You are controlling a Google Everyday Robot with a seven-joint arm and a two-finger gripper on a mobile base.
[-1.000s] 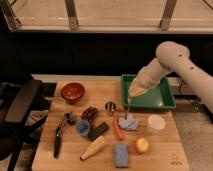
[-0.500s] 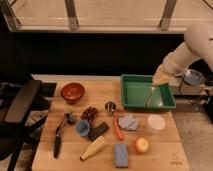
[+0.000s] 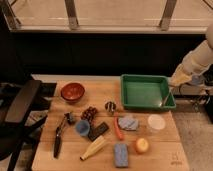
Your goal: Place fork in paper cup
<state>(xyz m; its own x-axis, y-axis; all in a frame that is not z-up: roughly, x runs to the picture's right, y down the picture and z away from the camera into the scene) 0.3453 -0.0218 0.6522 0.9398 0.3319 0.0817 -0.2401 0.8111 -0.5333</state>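
Note:
My gripper (image 3: 176, 82) is at the right edge of the camera view, above the right rim of the green tray (image 3: 131, 99). It is shut on the fork (image 3: 167, 96), a thin silver-grey utensil that hangs down and to the left from it over the tray's right rim. The paper cup (image 3: 156, 122), short, white and wide-rimmed, stands on the wooden table (image 3: 165, 155) just in front of the tray's right corner. It is below the gripper and a little to the left of it. The cup looks empty.
On the table are a red bowl (image 3: 72, 92), a small metal cup (image 3: 110, 106), grapes (image 3: 90, 113), a blue cup (image 3: 82, 127), a carrot (image 3: 118, 128), a grey-blue cloth (image 3: 128, 122), an orange fruit (image 3: 142, 145), a blue sponge (image 3: 120, 154) and black tongs (image 3: 60, 135). A black chair (image 3: 20, 107) stands at the left.
My arm has swung to the right and lifted, carrying the fork from over the table's middle to over the tray's right rim. The things on the table have not moved.

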